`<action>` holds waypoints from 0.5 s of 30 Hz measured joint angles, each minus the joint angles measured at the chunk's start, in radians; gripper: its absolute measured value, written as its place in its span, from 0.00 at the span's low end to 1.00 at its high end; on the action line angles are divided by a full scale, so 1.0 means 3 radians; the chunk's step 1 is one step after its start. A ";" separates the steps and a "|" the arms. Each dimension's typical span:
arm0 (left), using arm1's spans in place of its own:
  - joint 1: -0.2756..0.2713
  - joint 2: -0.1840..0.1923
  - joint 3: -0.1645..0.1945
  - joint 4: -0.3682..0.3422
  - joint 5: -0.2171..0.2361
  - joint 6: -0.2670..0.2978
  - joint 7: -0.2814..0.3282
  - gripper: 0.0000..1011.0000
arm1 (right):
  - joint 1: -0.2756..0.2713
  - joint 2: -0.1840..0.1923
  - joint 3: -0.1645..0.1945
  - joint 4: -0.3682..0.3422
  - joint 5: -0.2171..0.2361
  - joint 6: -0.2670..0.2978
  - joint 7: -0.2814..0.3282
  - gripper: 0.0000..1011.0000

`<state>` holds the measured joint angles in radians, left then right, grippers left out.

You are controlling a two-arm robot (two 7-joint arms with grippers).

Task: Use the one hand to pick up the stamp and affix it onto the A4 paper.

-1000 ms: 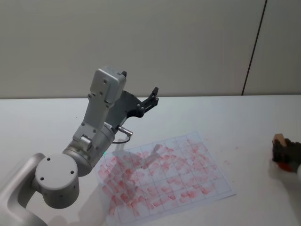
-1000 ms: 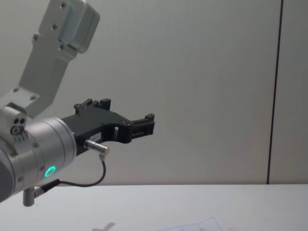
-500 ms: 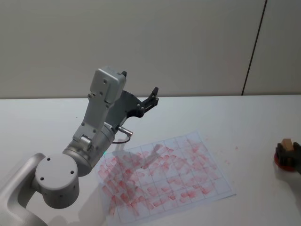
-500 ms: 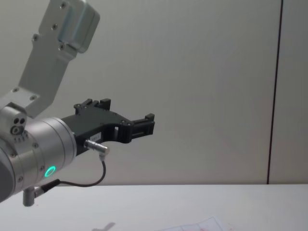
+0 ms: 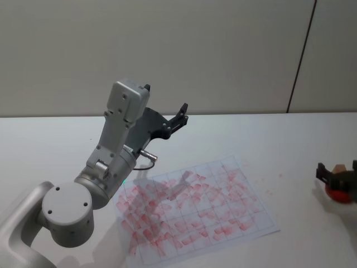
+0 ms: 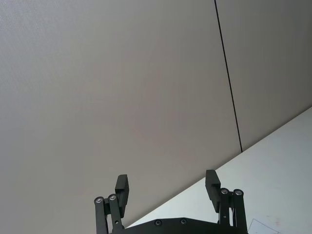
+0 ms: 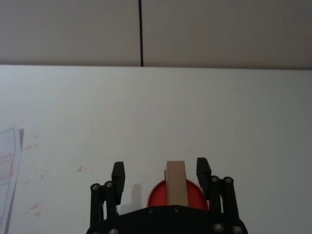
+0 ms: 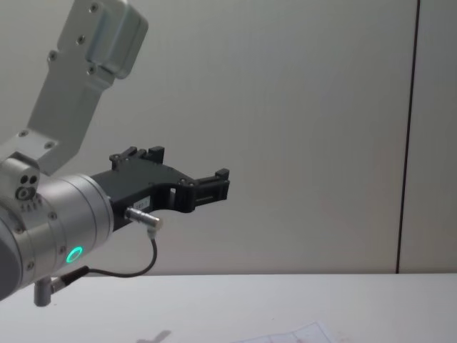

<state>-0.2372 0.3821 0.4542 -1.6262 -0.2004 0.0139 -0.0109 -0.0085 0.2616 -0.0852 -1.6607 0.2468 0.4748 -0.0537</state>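
The right hand (image 7: 160, 171) sits low at the far right of the white tabletop (image 5: 290, 139), fingers spread apart. The stamp (image 7: 175, 183) stands upright between them on a red pad (image 7: 157, 195), touching neither finger. The A4 paper (image 5: 195, 206), covered in red marks, lies well off to that hand's left. The left hand (image 5: 179, 115) hangs raised above the tabletop, released and empty.

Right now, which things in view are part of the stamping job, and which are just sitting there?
Job:
- right gripper, open around the stamp
- stamp, standing on the red pad
- red pad
- A4 paper

Not in use:
- left gripper, parked, raised above the table
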 joint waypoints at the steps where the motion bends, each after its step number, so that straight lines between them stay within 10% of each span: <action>1: 0.0000 0.0000 0.0000 0.0000 0.0000 0.0000 0.0000 0.99 | -0.0011 0.0005 0.0002 -0.0028 -0.0014 -0.0035 0.0012 0.89; 15: 0.0000 0.0000 0.0000 0.0000 0.0000 0.0000 0.0000 0.99 | -0.0133 0.0056 0.0007 -0.0326 -0.0240 -0.0454 0.0090 0.99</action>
<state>-0.2371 0.3821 0.4542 -1.6262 -0.2004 0.0139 -0.0109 -0.0483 0.2784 -0.0830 -1.7584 0.1747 0.3386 -0.0267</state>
